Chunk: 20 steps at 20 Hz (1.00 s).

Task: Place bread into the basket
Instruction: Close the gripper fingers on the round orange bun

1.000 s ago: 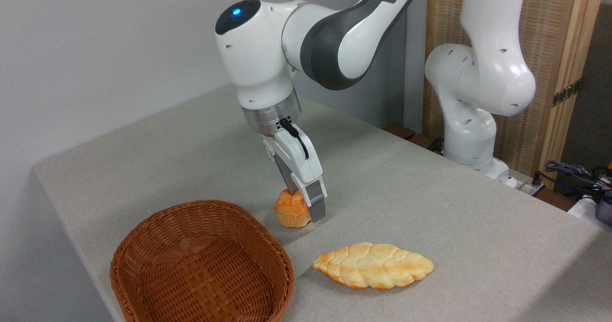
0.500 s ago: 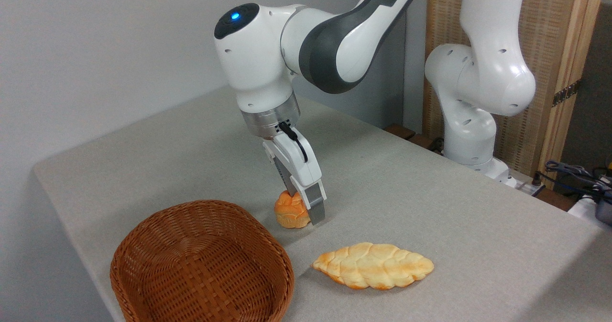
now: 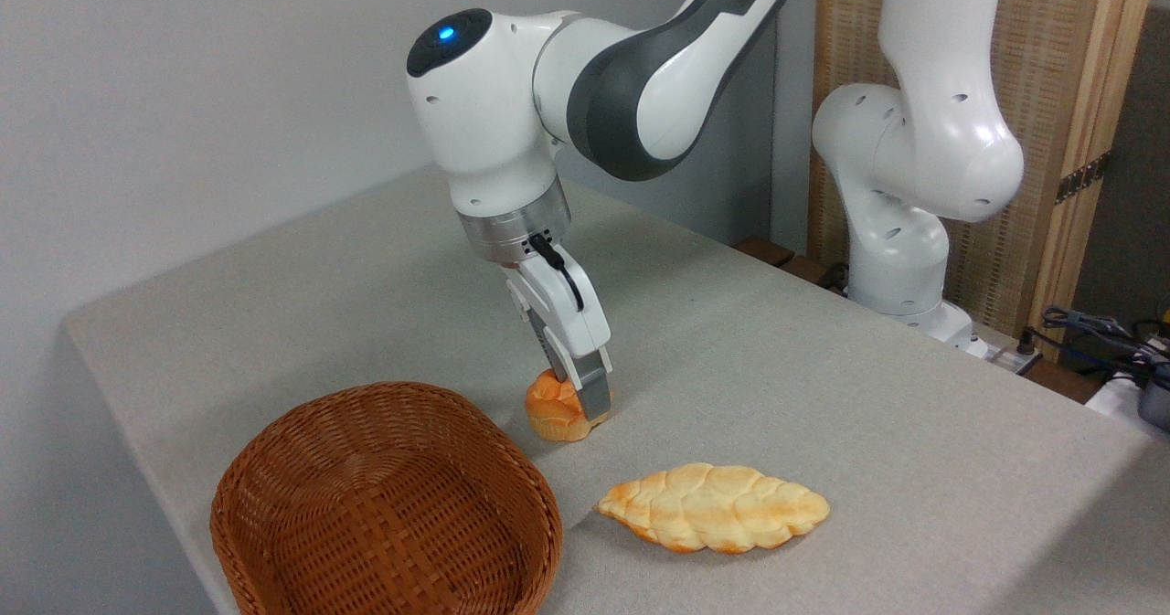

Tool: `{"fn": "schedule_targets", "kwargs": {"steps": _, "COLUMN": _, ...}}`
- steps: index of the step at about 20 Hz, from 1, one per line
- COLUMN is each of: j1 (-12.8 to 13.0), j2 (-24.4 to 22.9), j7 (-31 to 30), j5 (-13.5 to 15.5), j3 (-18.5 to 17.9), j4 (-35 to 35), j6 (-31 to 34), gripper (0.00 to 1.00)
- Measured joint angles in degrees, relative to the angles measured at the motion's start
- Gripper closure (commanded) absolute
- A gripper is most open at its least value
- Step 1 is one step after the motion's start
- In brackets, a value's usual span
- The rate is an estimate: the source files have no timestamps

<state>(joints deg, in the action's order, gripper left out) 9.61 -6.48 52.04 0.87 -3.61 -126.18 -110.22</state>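
Note:
The bread [image 3: 551, 411], a small orange-golden knotted bun, sits on the grey table just right of the basket's far rim. My gripper [image 3: 576, 403] points down over it and is shut on it. The near grey finger [image 3: 594, 394] presses into the bun's right side, while the other finger is hidden behind the bun. The bun still rests on the tabletop. The brown wicker basket [image 3: 302, 469] stands at the front left, with nothing inside it.
A long flat braided loaf [image 3: 713, 508] lies on the table to the right of the basket, in front of the bun. The arm's white base [image 3: 900, 259] stands at the table's far right edge. Cables [image 3: 1106, 332] lie beyond that edge.
The near finger has moved left into the bun, closing the gap. More of the bun's right side now shows past the finger. The wrist has barely moved.

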Motion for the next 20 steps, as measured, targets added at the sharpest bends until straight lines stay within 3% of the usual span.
{"fn": "schedule_targets", "kwargs": {"steps": 2, "j1": 0.0, "j2": 0.1, "j7": 0.0, "j5": 0.0, "j3": 0.0, "j4": 0.0, "j6": -0.1, "gripper": 0.44}}
{"fn": "schedule_targets", "kwargs": {"steps": 9, "j1": 0.5, "j2": 0.2, "j7": 0.0, "j5": 0.0, "j3": 0.1, "j4": 0.0, "j6": -0.2, "gripper": 0.61}}
{"fn": "schedule_targets", "kwargs": {"steps": 14, "j1": 0.6, "j2": 0.2, "j7": 0.0, "j5": 0.0, "j3": 0.1, "j4": 0.0, "j6": -0.2, "gripper": 0.61}}
{"fn": "schedule_targets", "kwargs": {"steps": 16, "j1": 0.6, "j2": 0.2, "j7": 0.0, "j5": 0.0, "j3": 0.1, "j4": 0.0, "j6": -0.2, "gripper": 0.68}}
{"fn": "schedule_targets", "kwargs": {"steps": 20, "j1": 0.6, "j2": 0.2, "j7": 0.0, "j5": 0.0, "j3": 0.1, "j4": 0.1, "j6": -0.2, "gripper": 0.67}}
